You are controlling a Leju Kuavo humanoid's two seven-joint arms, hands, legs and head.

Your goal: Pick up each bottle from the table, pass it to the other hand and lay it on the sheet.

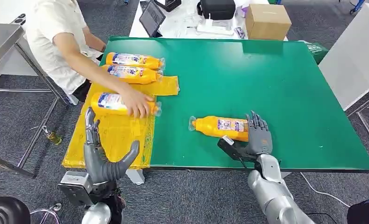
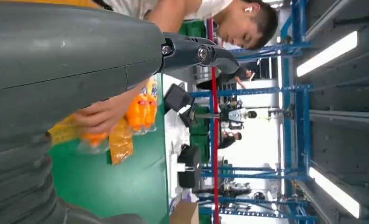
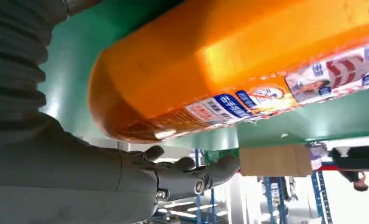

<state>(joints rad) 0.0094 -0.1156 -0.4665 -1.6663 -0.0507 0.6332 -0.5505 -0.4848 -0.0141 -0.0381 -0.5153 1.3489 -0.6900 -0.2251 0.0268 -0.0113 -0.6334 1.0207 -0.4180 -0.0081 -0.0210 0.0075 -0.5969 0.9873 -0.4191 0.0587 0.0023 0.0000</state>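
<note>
An orange bottle point(image 1: 217, 127) lies on its side on the green table point(image 1: 266, 84), cap pointing left. My right hand point(image 1: 257, 135) is at its base end, fingers straight and thumb spread, gripping nothing. The right wrist view has the bottle point(image 3: 248, 70) close over the fingers point(image 3: 196, 170). Three more orange bottles lie on or by the yellow sheet point(image 1: 112, 135): two at the back point(image 1: 133, 60) point(image 1: 131, 73) and one point(image 1: 110, 102) under a person's hand point(image 1: 138, 103). My left hand point(image 1: 101, 154) is open at the sheet's front edge. In the left wrist view the person's hand point(image 2: 98, 114) covers that bottle point(image 2: 91, 140).
The person sits at the table's left side, arm reaching over the sheet. A cardboard box point(image 1: 267, 21), a tablet point(image 1: 152, 17) and a black bag point(image 1: 217, 8) stand on a white table behind. A metal table point(image 1: 0, 39) stands far left, a white one point(image 1: 355, 56) at right.
</note>
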